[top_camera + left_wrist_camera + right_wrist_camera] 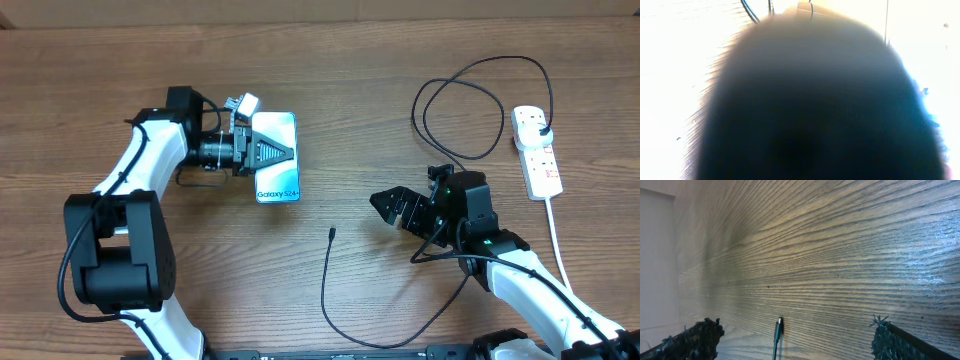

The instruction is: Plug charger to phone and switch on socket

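Overhead view of a wooden desk (350, 100) with 2 robot arms. The left claw (280, 152) lies across the upper part of the phone (277, 188), whose lit screen faces up. Whether it is pinching the phone cannot be told, because its wrist view is a dark blur. The right claw (393, 208) is spread wide and holds nothing, its 2 fingers (700, 337) well apart. The tip of the charger (323, 285) lies on the desk ahead of this claw, between the fingers in its wrist view. Behind the right claw, the socket (537, 150) lies flat with the charger's black plug in 1 outlet.
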{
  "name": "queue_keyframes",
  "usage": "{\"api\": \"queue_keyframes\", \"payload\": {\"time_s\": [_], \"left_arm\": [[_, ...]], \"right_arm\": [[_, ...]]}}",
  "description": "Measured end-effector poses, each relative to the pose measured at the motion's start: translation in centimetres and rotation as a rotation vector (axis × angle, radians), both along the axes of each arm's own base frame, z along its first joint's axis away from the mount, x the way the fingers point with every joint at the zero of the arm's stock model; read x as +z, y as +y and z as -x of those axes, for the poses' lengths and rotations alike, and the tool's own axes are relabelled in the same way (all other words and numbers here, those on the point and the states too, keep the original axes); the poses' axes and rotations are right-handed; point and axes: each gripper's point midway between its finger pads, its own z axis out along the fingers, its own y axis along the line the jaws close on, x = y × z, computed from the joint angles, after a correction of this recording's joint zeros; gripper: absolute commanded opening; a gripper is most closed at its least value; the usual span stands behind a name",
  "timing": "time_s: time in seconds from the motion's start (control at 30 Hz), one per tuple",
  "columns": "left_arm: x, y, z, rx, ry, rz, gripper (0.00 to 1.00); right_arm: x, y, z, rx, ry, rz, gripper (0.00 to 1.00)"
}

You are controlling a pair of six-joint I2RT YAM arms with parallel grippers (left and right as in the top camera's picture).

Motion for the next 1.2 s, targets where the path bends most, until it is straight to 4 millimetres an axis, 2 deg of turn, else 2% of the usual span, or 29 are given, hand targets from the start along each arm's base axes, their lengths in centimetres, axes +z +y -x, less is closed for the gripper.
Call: {"api": "queue_keyframes", "payload": {"time_s": [0.3, 1.0, 1.1, 1.2], "left_arm": [[-1.7, 0.1, 1.6, -0.006, 0.027, 0.005, 0.04], [-2.3, 0.0, 2.9, -0.015, 0.013, 0.050, 0.04], [-2.2, -0.1, 3.1, -0.014, 0.035, 0.054, 0.04], [-2.2, -0.1, 3.1, -0.014, 0.041, 0.055, 0.04]], "right_arm": [[0.0, 0.0, 0.0, 0.000, 0.000, 0.000, 1.00], [0.0, 0.1, 0.0, 0.003, 0.000, -0.003, 1.00], [0.0, 0.1, 0.2, 0.007, 0.006, -0.007, 0.94], [-0.1, 0.1, 0.3, 0.010, 0.013, -0.007, 0.93]]}}
